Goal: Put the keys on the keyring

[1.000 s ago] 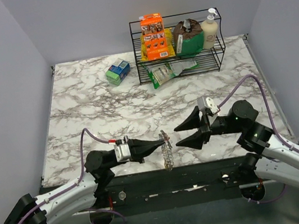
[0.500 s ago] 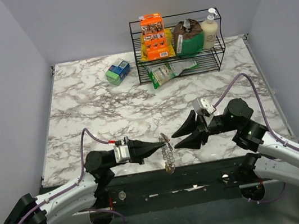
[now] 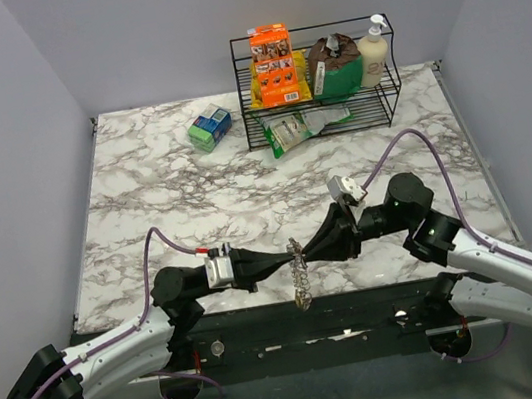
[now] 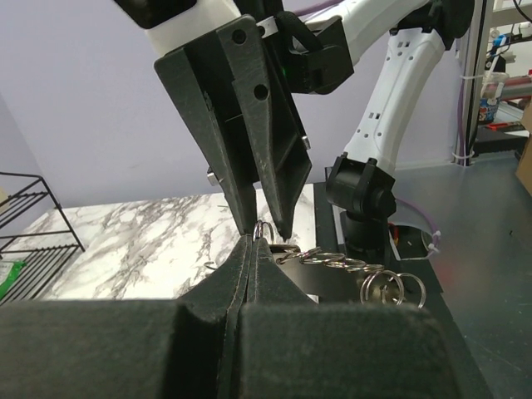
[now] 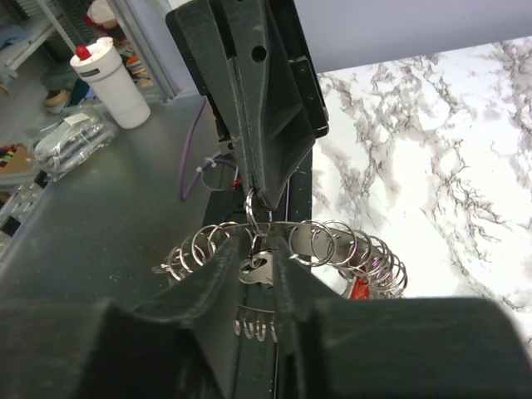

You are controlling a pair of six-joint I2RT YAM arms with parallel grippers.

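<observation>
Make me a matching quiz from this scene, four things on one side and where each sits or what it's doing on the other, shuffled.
Things:
1. left tool
2. orange box
3. soap bottle
4. blue and green box

Places or states:
A. on the table, left of the wire rack
B. shut on the keyring
C. at the rack's right end
D. at the rack's left end

Pairs: 1-B, 2-D, 3-C, 4-A.
</observation>
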